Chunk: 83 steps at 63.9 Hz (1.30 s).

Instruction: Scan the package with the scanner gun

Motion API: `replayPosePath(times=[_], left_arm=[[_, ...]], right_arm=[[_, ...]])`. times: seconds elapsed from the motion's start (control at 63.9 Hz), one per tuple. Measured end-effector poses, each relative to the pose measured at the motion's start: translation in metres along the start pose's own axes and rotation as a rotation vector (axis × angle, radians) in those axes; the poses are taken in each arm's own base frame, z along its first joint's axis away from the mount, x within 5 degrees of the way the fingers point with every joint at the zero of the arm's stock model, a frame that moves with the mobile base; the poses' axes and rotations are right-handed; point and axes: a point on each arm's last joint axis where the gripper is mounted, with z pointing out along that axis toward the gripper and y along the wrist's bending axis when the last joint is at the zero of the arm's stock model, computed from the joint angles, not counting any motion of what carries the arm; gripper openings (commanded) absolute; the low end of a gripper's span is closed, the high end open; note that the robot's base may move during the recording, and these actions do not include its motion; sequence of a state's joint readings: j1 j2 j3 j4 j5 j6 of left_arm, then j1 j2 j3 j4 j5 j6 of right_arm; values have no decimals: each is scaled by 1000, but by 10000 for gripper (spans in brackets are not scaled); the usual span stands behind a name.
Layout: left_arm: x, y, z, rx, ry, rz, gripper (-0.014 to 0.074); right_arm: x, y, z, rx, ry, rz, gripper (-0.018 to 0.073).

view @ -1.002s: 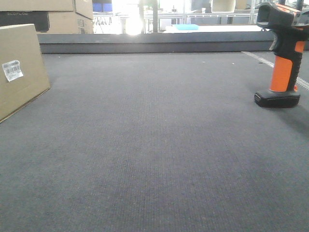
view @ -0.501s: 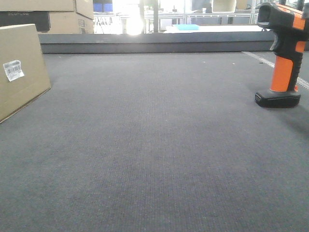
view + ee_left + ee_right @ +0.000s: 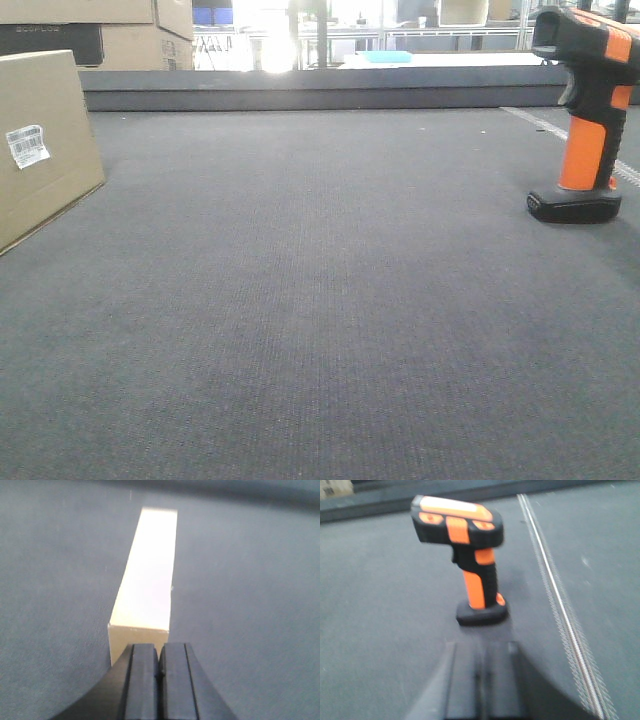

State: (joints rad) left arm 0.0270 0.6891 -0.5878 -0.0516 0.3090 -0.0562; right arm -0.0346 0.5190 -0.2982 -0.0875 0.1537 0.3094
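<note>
While nothing has yet been picked up, you have both arms lined up on their targets and the scan itself is all ahead of you. Nearest your left wrist camera, the left gripper (image 3: pixel 159 682) has its two black fingers pressed flat together, holding nothing, poised above the near end of the package (image 3: pixel 147 575), whose pale top face runs away from the lens. On the right wrist view the right gripper (image 3: pixel 481 687) is blurred, but its fingers also appear closed against each other and empty, with the scanner gun (image 3: pixel 465 555) standing a little beyond them, apart from the fingers.

Across the dark grey mat (image 3: pixel 320 300), the front view shows the package at the left edge, its white barcode label (image 3: pixel 27 145) facing the open middle of the mat. The scanner gun stands upright on its flat black foot at the far right, well apart from the box, its head turned left toward it. A pale stripe (image 3: pixel 560 135) runs along the mat just behind it. Beyond the mat's raised far edge, printed cardboard cartons (image 3: pixel 95 30) are stacked at the upper left.

By the look of it, you are at the approach stage: each set of fingers must part before gripping, then the gun must be lifted, aimed at the label and triggered.
</note>
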Motion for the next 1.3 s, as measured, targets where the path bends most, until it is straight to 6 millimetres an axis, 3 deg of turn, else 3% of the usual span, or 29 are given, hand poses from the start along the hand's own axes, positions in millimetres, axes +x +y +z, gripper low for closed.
replayPosePath(times=[0.172,0.344,0.689,1.3], left_arm=[[19,1,-36,16,-111,-9,-111],[19,1,-68,30,-242,-4,-111],[57,5,-102,34,-375,20,-111],[66,6,-101,31,-343,22,-111]], right_arm=[[0,-1,-26,5,-29,3,-167],[-6,-1,-50,4,-75,8,-167],[-7,-2,-86,-29,-273,-63,-165],[-8,0,-93,-56,-313,-38,-165]])
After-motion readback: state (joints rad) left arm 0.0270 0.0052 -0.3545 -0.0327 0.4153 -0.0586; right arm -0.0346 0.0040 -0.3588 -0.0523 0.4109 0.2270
